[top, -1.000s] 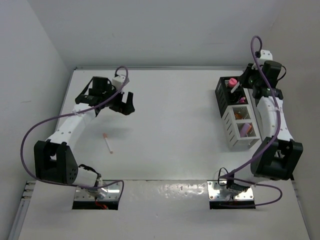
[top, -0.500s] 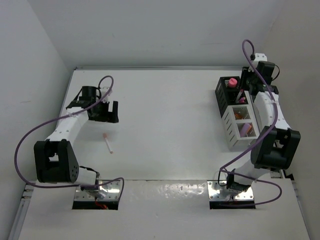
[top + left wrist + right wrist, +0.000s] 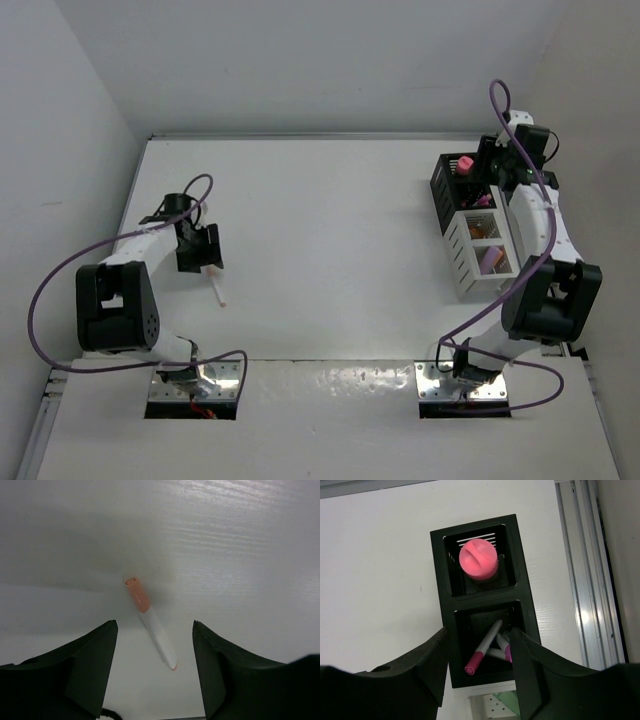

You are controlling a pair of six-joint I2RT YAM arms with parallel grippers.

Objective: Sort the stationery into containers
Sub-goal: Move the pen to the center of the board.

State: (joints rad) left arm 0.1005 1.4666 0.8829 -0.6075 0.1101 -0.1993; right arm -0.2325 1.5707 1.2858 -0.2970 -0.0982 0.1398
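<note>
A thin white pen (image 3: pixel 152 624) with an orange-pink cap lies flat on the table; it also shows in the top view (image 3: pixel 217 288). My left gripper (image 3: pixel 155 666) is open just above it, one finger on each side, touching nothing. My right gripper (image 3: pixel 479 652) is open over the black holder (image 3: pixel 445 605). Its near compartment holds white pens with pink caps (image 3: pixel 482 652); its far compartment holds a chunky pink piece (image 3: pixel 478 559). In the top view the right gripper (image 3: pixel 492 168) hangs over the black holder (image 3: pixel 440 186), beside the white slatted rack (image 3: pixel 462 262).
The rack holds an orange piece (image 3: pixel 482 201) and a lilac piece (image 3: pixel 490 257) in its compartments. A mint-green piece (image 3: pixel 507 705) shows in the rack in the right wrist view. A metal rail (image 3: pixel 585 570) runs along the table's right edge.
My left gripper has swung down and toward the front of the table, a little to the left, to sit over the pen. My right gripper has shifted slightly over the black holder.
</note>
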